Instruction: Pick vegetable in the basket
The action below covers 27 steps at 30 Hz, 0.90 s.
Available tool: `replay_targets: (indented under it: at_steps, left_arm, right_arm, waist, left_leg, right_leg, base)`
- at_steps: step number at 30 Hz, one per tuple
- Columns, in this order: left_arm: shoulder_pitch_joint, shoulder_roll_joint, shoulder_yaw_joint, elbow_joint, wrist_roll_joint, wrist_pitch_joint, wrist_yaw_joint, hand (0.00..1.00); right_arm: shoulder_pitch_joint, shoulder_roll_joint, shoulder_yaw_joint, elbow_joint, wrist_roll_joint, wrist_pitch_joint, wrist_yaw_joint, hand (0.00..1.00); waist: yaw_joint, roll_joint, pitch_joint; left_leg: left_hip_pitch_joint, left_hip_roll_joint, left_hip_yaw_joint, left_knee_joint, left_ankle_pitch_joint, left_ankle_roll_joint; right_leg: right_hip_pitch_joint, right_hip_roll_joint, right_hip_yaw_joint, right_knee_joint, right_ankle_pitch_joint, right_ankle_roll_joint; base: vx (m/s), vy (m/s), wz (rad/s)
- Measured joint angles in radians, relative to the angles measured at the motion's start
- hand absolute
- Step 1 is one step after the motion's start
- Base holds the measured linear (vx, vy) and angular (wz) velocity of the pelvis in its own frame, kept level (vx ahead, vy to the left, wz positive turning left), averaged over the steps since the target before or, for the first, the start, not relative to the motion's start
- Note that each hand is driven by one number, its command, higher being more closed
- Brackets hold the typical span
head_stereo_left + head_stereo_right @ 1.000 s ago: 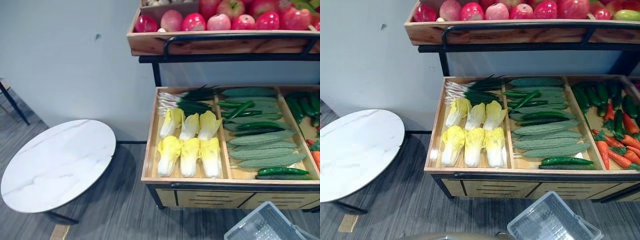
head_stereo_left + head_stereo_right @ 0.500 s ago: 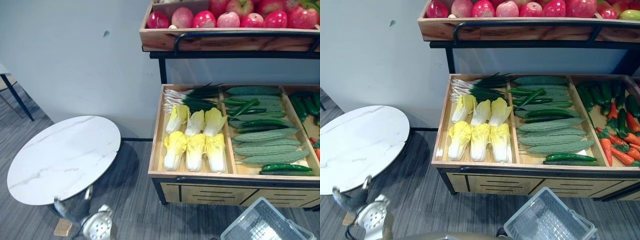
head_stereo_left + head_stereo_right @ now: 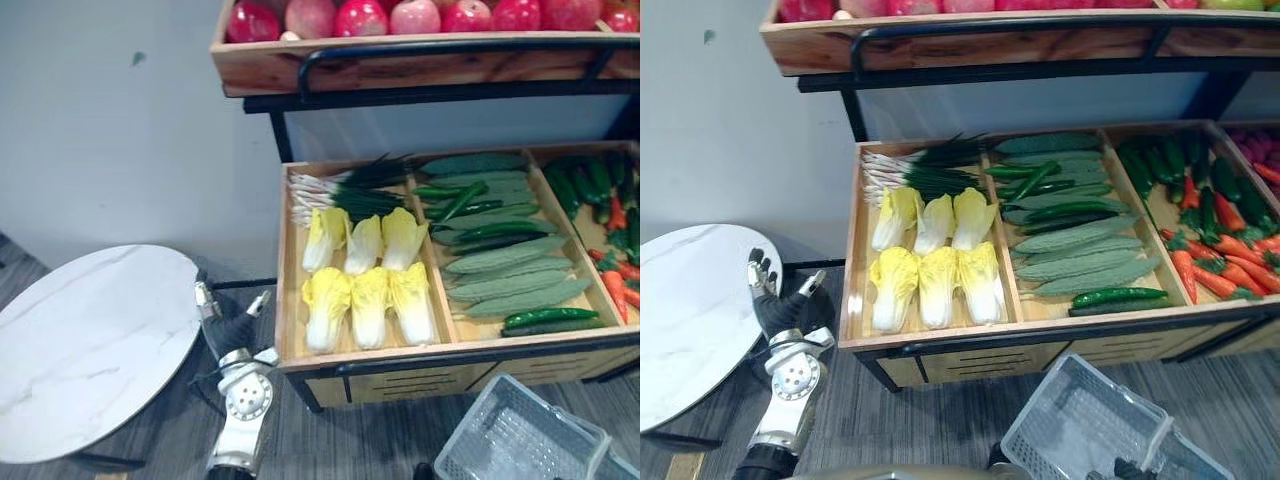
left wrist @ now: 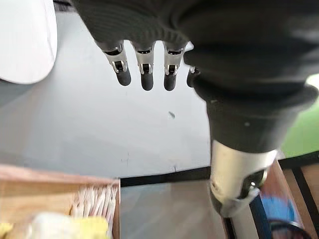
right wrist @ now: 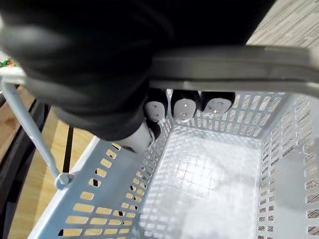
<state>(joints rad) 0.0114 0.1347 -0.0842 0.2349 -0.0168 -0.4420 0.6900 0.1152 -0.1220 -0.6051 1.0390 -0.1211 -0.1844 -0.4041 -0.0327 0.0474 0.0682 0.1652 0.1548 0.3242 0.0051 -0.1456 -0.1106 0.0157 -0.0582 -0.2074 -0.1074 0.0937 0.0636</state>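
Left hand [image 3: 780, 308] risen; right hand [image 5: 89, 69] clasps basket handle [image 5: 239, 70].

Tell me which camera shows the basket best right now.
The right wrist view: it looks straight into the basket, showing the bare mesh floor and the right hand curled round its handle. Both eye views catch the basket from above at the lower right, partly cut off by the edge.

Pale wall [image 3: 100, 130]; grey striped floor [image 3: 330, 440]; round white marble table [image 3: 90, 350]; wooden stand [image 3: 400, 382], black frame.
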Motion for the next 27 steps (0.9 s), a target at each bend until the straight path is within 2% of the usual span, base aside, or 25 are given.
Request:
replay_targets:
  at_steps: [2,8,13,15,18,22,27]
  left_arm:
    - [-0.017,0.006,-0.020,0.033,0.000,0.027,-0.003,0.00]
    - [-0.026,0.022,-0.048,0.154,-0.011,0.129,-0.023,0.00]
    - [-0.060,0.024,-0.047,0.256,-0.036,0.198,-0.017,0.00]
    - [-0.065,0.023,-0.048,0.284,-0.051,0.249,-0.013,0.00]
    - [-0.068,0.023,-0.049,0.301,-0.047,0.294,-0.007,0.00]
    - [-0.092,0.024,-0.058,0.324,0.002,0.330,0.000,0.00]
    - [-0.114,0.025,-0.099,0.323,0.042,0.338,0.001,0.00]
  right_arm:
    - [-0.002,-0.001,0.028,0.000,-0.009,-0.012,0.000,1.00]
    - [-0.005,-0.008,0.101,-0.005,-0.058,-0.070,-0.002,1.00]
    - [-0.006,-0.015,0.137,-0.011,-0.066,-0.079,-0.003,1.00]
    - [-0.008,-0.017,0.147,-0.013,-0.066,-0.084,-0.003,1.00]
    - [-0.015,-0.018,0.154,-0.014,-0.066,-0.083,-0.003,1.00]
    - [-0.014,-0.018,0.165,-0.014,-0.066,-0.083,-0.005,1.00]
    - [-0.015,-0.020,0.192,-0.023,-0.066,-0.084,-0.009,1.00]
  waist:
    - [-0.019,-0.001,0.001]
    - [-0.024,-0.009,0.014]
    - [-0.026,-0.009,0.017]
    - [-0.032,-0.008,0.019]
    - [-0.044,-0.008,0.026]
    - [-0.045,-0.006,0.028]
    - [-0.046,-0.005,0.028]
  left_leg:
    - [0.002,-0.001,0.003,0.001,-0.006,0.003]
    - [0.010,-0.004,0.051,0.016,-0.035,0.003]
    - [0.012,-0.007,0.070,0.022,-0.039,0.003]
    - [0.012,-0.008,0.073,0.026,-0.039,0.003]
    - [0.012,-0.010,0.074,0.031,-0.039,0.003]
    - [0.012,-0.012,0.074,0.032,-0.039,0.003]
    - [0.010,-0.014,0.076,0.032,-0.040,0.001]
  right_leg:
    - [0.000,0.000,0.005,0.000,0.000,0.000]
    - [-0.021,0.004,0.056,-0.001,0.012,0.010]
    - [-0.031,0.002,0.075,0.000,0.015,0.013]
    - [-0.031,0.001,0.079,0.000,0.015,0.014]
    - [-0.031,-0.001,0.081,0.000,0.015,0.014]
    - [-0.033,-0.002,0.085,0.000,0.017,0.016]
    - [-0.039,-0.003,0.095,-0.001,0.022,0.019]
  base:
    - [-0.03,0.005,-0.13]
    - [-0.04,-0.008,-0.25]
    - [-0.02,-0.015,-0.12]
    - [-0.02,-0.033,-0.09]
    - [-0.04,-0.036,-0.03]
    - [-0.06,-0.040,-0.02]
    - [-0.07,-0.042,-0.04]
